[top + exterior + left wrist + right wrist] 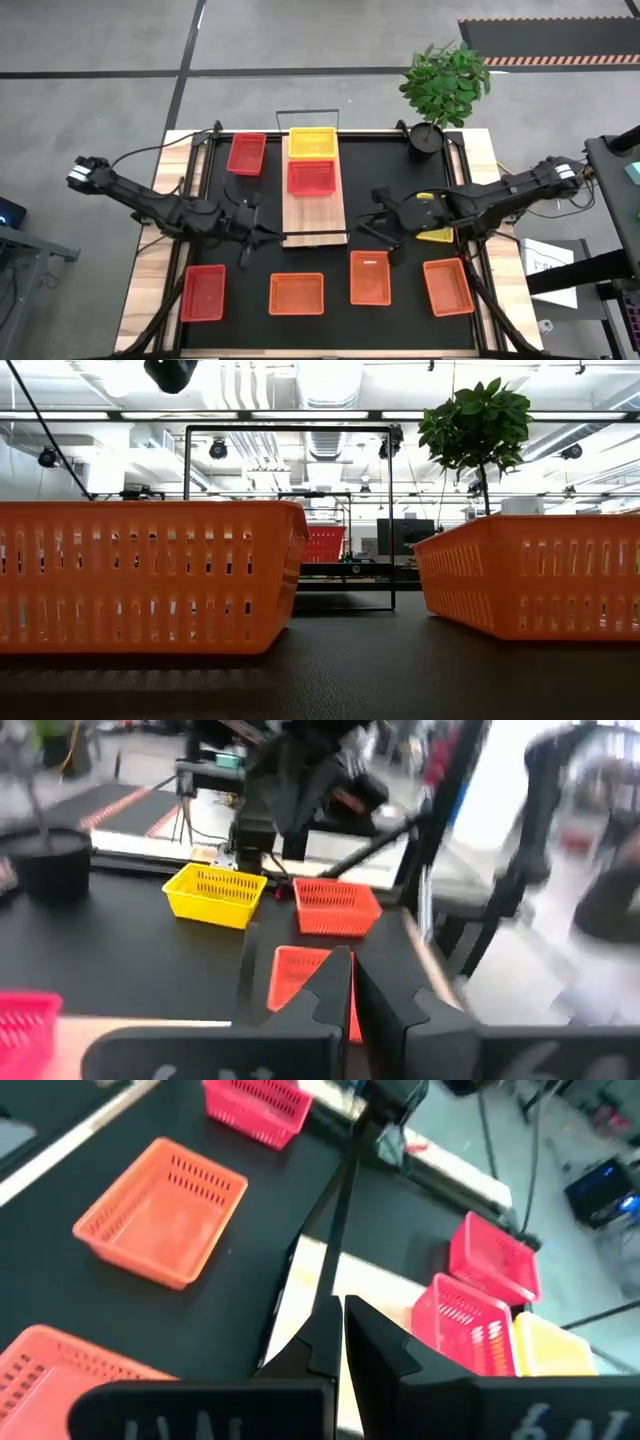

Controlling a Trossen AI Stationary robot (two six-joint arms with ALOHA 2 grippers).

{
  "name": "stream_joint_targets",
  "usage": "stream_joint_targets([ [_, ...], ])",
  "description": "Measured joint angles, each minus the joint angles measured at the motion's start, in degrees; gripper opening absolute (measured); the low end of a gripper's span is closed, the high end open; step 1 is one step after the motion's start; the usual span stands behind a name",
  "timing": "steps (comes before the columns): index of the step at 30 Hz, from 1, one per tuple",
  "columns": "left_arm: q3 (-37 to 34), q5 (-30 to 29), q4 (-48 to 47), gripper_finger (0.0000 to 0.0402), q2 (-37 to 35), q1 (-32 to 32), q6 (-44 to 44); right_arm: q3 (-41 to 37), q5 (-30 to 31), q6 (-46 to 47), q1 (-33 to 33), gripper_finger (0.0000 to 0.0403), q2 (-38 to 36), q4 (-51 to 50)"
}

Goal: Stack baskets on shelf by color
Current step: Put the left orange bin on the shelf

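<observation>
While both arms flank the shelf (315, 215), left end effector (262, 238) clenched empty, right end effector (378, 226) clenched empty, yellow basket (312, 142) and red basket (311, 178) on shelf.

No legible text, labels, brands or numbers in any of the four views.

High view: a sheet of paper (541, 262) lies off the right edge of the surface; marks on it are too small to read. A striped orange-and-white band (560, 60) runs along a dark floor mat beyond the far right corner; it is a pattern only, with no lettering.

Low view: a dark monitor (405, 536) in the room behind shows nothing readable.

Wrist views: the backgrounds are blurred, and no writing can be made out on the baskets (160, 1210) or anywhere else.
</observation>
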Motion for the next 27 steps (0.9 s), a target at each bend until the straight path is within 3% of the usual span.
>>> stream_joint_targets([
  [5,-0.1,-1.9,3.1,0.0,-0.9,-3.6,-20.6,-4.5,0.1,-1.1,0.0,0.0009,-5.8,4.4],
  [8,-0.3,-6.1,9.8,0.0,2.8,-7.7,-30.5,-8.6,0.0,-3.2,0.0,0.0009,-8.5,7.0],
  [11,1.6,-8.6,8.4,0.0,6.9,-10.3,-39.8,-13.1,0.0,-8.0,0.0,0.0009,-10.0,14.1],
  [14,5.5,-9.4,-3.0,0.0,8.6,-13.4,-48.3,-15.2,0.0,-11.5,0.0,0.0009,-10.9,20.3],
  [20,15.9,-8.9,-35.5,0.0,9.8,-19.9,-73.0,-15.9,0.0,-13.5,0.0,0.0009,-10.3,20.6],
  [25,21.9,-1.6,-55.1,0.0,11.5,-23.8,-93.6,-15.8,0.0,-14.6,0.0,0.0009,-10.2,20.7],
  [27,22.1,5.6,-58.3,0.0,13.2,-24.0,-98.9,-15.9,0.0,-14.6,0.0,0.0009,-10.0,19.8],
])
